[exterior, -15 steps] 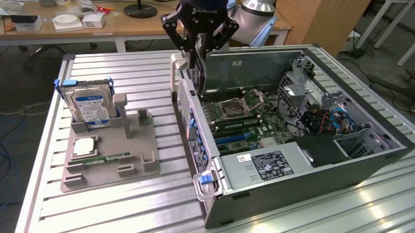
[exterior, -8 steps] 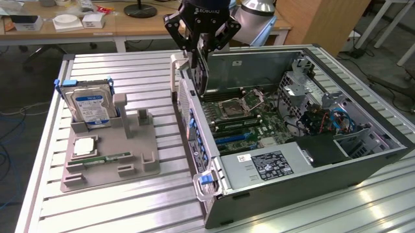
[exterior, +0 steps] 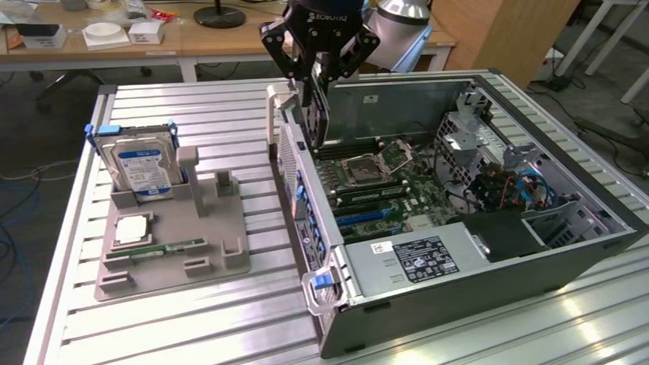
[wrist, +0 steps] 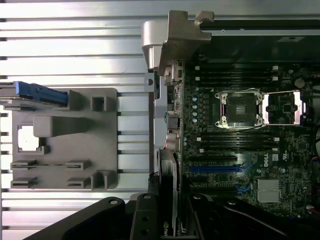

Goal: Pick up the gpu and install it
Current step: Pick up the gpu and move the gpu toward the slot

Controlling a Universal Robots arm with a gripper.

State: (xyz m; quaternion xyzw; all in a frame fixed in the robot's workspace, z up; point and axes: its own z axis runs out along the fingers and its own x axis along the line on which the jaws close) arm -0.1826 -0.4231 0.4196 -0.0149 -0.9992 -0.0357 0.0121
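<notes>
Hand [exterior: 312,82] clamped on gpu [exterior: 318,122], upright, over edge of open pc case [exterior: 457,296]

Your gripper [exterior: 315,90] runs off the exterior view's top edge. The gpu [exterior: 318,125] hangs edge-on to you, its upper end lost between the fingers [exterior: 296,72]; whether its lower end touches the computer case [exterior: 457,304] cannot be told. In the wrist view the hard drive [wrist: 20,101] is sliced by the picture's edge, a blue rail [wrist: 40,93] left showing. In the exterior view its foot sits hidden in the grey holder [exterior: 167,255]. The power supply label [exterior: 427,258] carries print too small to read.
</notes>
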